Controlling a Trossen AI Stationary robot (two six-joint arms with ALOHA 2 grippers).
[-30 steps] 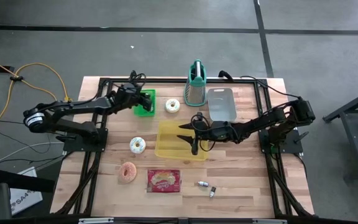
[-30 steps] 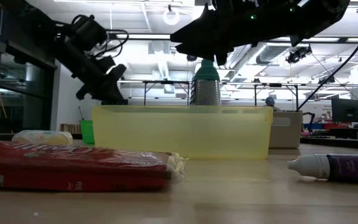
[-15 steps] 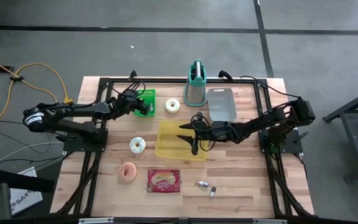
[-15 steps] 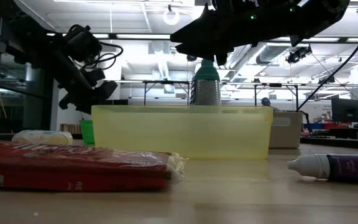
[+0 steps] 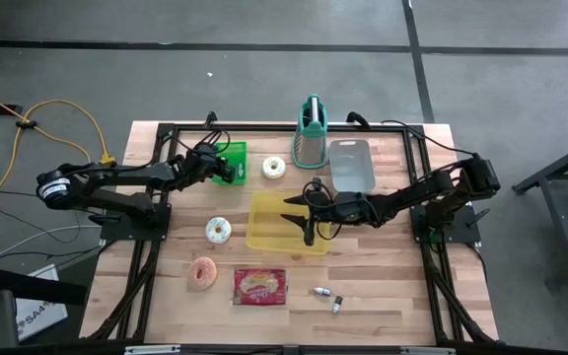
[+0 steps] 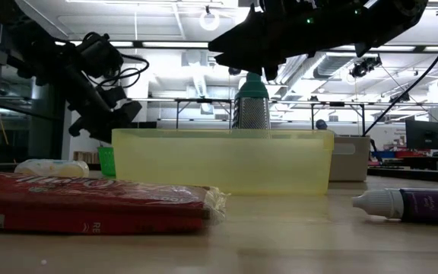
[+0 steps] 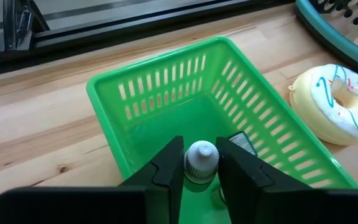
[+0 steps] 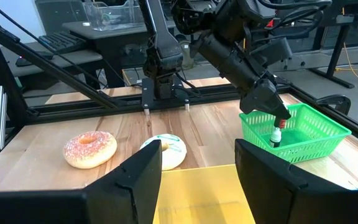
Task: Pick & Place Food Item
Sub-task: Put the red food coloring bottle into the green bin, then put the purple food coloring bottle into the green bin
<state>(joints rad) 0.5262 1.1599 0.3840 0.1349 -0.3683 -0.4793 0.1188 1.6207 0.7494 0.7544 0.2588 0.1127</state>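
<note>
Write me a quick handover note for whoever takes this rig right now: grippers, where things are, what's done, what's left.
Left gripper: over the green basket, jaws around a small white-capped bottle; whether the grip is firm cannot be told.
Right gripper: open, empty, waiting over the yellow bin.
Food: white donuts and, pink donut and red packet all lie on the table.
Done: no food in the bin yet.
Left: every food item.
</note>
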